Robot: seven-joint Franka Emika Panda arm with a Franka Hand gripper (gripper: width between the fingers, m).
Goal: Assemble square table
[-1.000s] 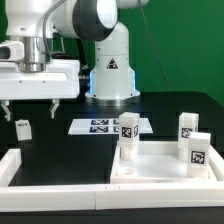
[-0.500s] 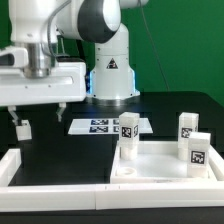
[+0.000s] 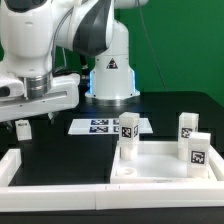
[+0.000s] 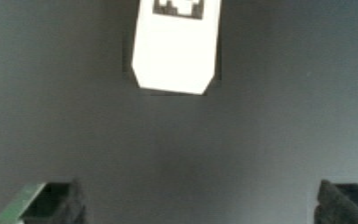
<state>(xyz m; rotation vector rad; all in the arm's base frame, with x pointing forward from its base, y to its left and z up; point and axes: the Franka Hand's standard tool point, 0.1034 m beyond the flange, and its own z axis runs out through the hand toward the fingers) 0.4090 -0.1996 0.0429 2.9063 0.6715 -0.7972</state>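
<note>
The square table's white slab lies at the exterior view's right, with three tagged white legs standing on it. One more white leg rests on the black table at the exterior view's left. It also shows at the top centre of the wrist view, where this leg lies flat with a tag at one end. My gripper hangs just above and beside it. The gripper is open, its dark fingertips far apart, with nothing between them and the leg beyond their tips.
The marker board lies flat in front of the robot's base. White border rails run along the near side of the black table and up its left edge, next to the slab.
The hand has tilted and dropped a little over the loose leg. The jaws stay wide apart.
</note>
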